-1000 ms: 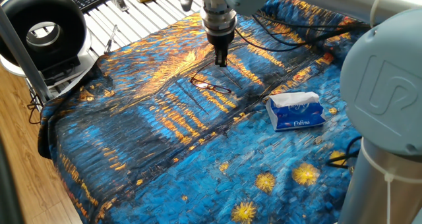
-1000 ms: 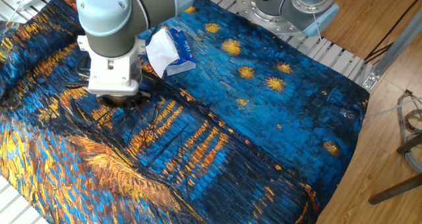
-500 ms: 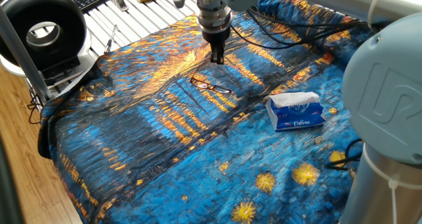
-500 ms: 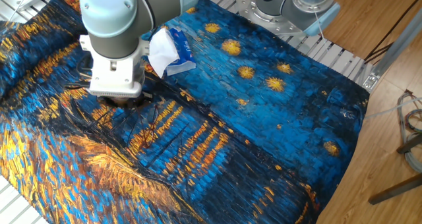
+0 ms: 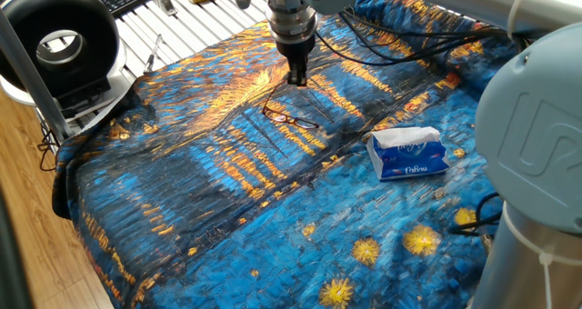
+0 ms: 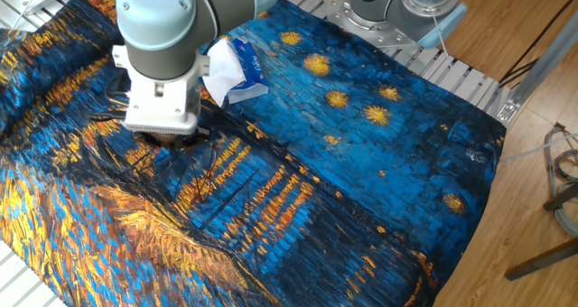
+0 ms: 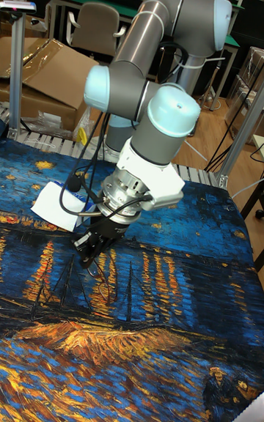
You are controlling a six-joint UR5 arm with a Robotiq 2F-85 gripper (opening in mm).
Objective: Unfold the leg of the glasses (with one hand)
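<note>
The glasses (image 5: 291, 120) lie on the blue-and-orange painted cloth (image 5: 209, 209), small and thin-rimmed, in the middle of the far half. The hand, a black two-fingered gripper (image 5: 296, 79), points straight down just above and behind their middle. Its fingers are pressed close together. A thin leg seems to rise from the left end of the frame to the fingertips. In the tall view the gripper (image 7: 88, 255) hovers low over the cloth with thin dark lines under it. In the other fixed view the wrist (image 6: 163, 108) hides the fingers but not the glasses.
A blue-white tissue pack (image 5: 409, 154) lies right of the glasses, also visible as the pack (image 6: 233, 68). Black cables (image 5: 400, 50) run across the cloth behind the gripper. A black ring-shaped device (image 5: 59, 41) stands off the table's left corner. The bulky grey arm base (image 5: 532, 145) fills the right side.
The gripper has shifted a little left and away from the tissue pack, staying low. The thin leg now slants from the frame up to the fingertips. The frame itself stays put.
</note>
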